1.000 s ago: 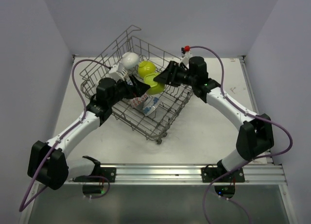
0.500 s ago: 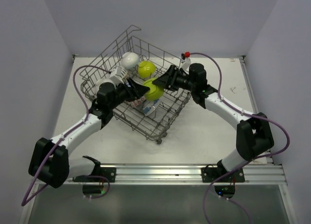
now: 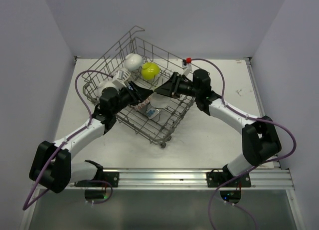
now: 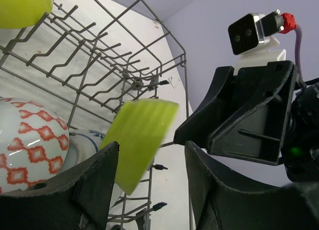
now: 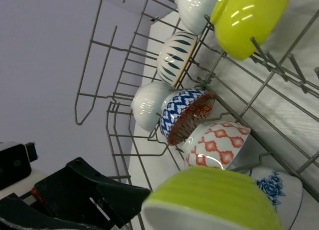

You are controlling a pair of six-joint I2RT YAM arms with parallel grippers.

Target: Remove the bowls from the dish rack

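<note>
Lime ribbed bowl [image 5: 209, 197] between the two grippers, inside dish rack [image 3: 139, 130], above the patterned ones. Left gripper [image 4: 151, 160] about half open, crowding just beside it. Likely trouble: arms clash, or bowl catches tines and slips onto red-patterned bowl [image 5: 217, 142]. Tall wire sides hem the exit.

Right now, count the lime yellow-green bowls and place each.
2. One smooth lime yellow-green bowl stands among the grey wire dish rack's far tines; one ribbed lime bowl is aloft over the rack's middle, between the two claws. Others could be hidden.
</note>
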